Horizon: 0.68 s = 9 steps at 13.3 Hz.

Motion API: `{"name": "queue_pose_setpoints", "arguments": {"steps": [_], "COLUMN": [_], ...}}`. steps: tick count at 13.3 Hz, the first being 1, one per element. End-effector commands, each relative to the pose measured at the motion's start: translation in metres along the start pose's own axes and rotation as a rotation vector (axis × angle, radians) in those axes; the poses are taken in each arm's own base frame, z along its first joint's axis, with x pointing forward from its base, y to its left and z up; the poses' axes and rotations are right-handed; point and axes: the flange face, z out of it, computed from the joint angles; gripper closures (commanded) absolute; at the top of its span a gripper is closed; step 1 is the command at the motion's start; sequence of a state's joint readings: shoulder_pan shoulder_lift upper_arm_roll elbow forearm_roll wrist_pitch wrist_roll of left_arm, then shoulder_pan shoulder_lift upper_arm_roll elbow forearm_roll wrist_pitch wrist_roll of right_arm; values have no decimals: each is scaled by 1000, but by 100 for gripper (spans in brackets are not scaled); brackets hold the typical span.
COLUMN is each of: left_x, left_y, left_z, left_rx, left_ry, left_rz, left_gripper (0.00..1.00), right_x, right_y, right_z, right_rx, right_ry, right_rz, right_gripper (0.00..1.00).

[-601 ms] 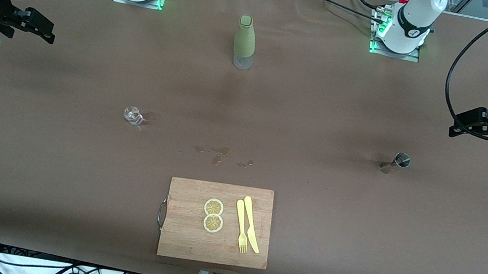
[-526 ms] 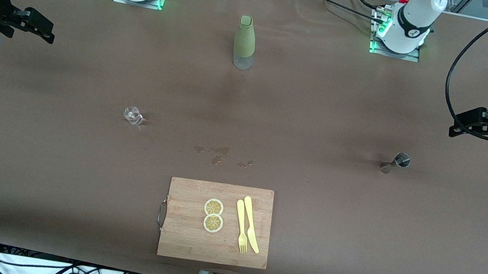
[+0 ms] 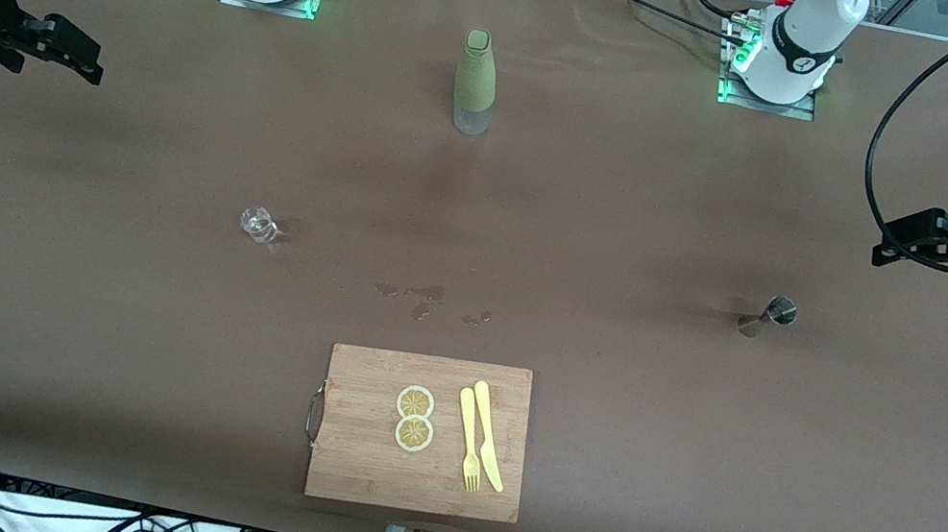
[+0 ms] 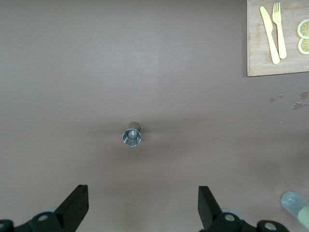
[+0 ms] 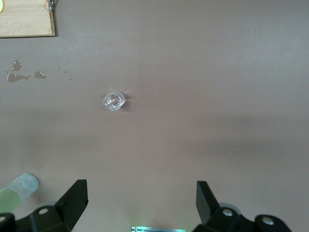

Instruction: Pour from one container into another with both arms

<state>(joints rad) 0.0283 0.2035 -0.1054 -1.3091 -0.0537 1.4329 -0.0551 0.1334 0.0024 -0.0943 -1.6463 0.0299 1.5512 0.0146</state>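
Note:
A small clear glass [image 3: 258, 224] [image 5: 114, 101] stands on the brown table toward the right arm's end. A small steel measuring cup [image 3: 773, 315] [image 4: 132, 136] stands toward the left arm's end. A green bottle [image 3: 474, 83] stands upright between the two arm bases; its base shows in both wrist views [image 4: 295, 203] [image 5: 17, 192]. My right gripper [image 3: 86, 59] [image 5: 142, 198] hangs open and empty high over its end of the table. My left gripper [image 3: 892, 244] [image 4: 143, 200] hangs open and empty over its own end, above the steel cup.
A wooden cutting board [image 3: 350, 469] near the front edge carries two lemon slices [image 3: 414, 418], a yellow knife [image 3: 488, 434] and a fork [image 3: 468, 441]. A few spilled drops [image 3: 427, 300] lie between the board and the bottle.
The right gripper has not moved. Everything else stays as it was.

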Motion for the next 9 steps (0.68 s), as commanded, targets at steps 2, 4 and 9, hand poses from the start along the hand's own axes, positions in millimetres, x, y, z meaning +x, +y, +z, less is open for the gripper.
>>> {"name": "queue_pose_setpoints", "arguments": {"steps": [2,4,9], "left_x": [-3,0,15], "left_y": [-13,-26,-112], "left_z": [3,8,42], "left_rx": [10,9,-108], "left_ry": [-23,-34,-67], "left_rz": [1,-10,259], "left_gripper": [0,0,0], "right_x": [4,7,18], "right_y": [0,0,4], "right_z": [-8,0,14], "right_rx": [3,0,7], "right_ry": [7,-13,-29], "right_rz": [1,0,7], "right_gripper": [0,0,0]}}
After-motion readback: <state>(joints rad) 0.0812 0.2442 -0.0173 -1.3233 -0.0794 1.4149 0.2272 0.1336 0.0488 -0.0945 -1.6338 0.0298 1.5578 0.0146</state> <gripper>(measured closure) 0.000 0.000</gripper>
